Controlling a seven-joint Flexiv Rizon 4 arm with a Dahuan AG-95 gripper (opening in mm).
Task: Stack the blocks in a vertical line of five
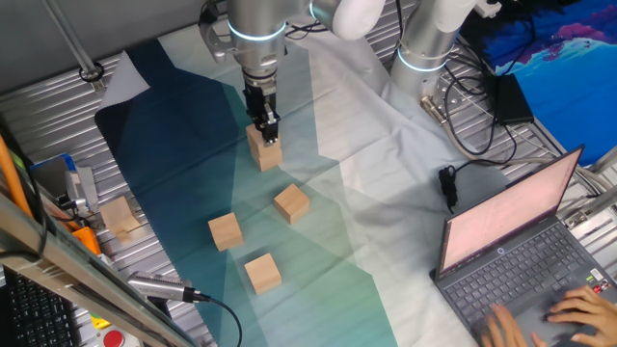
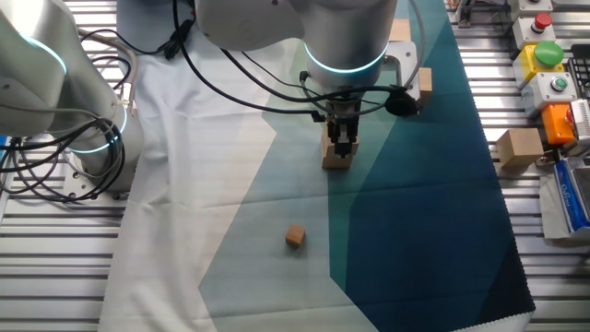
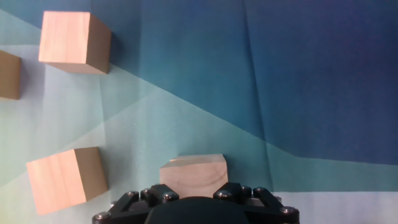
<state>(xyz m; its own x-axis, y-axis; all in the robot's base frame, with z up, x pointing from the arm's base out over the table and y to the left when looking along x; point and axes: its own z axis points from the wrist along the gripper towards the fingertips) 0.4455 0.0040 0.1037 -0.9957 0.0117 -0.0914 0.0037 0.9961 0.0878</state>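
Teal-and-white cloth point(image 1: 337, 241) covered the slatted table point(image 1: 58, 106). On it, two stacked wooden blocks point(image 1: 265, 152) stood beneath the gripper point(image 1: 262, 123), whose fingers straddled the upper one; whether they pinched it or had let go could not be told. Three further blocks point(image 1: 291, 203) point(image 1: 225, 231) point(image 1: 262, 273) lay apart on the nearer cloth, apparently awaiting stacking. Only the other fixed view showed a much smaller cube point(image 2: 295, 237); only the first showed the laptop point(image 1: 521, 251) and a hand point(image 1: 583, 308) at the right.
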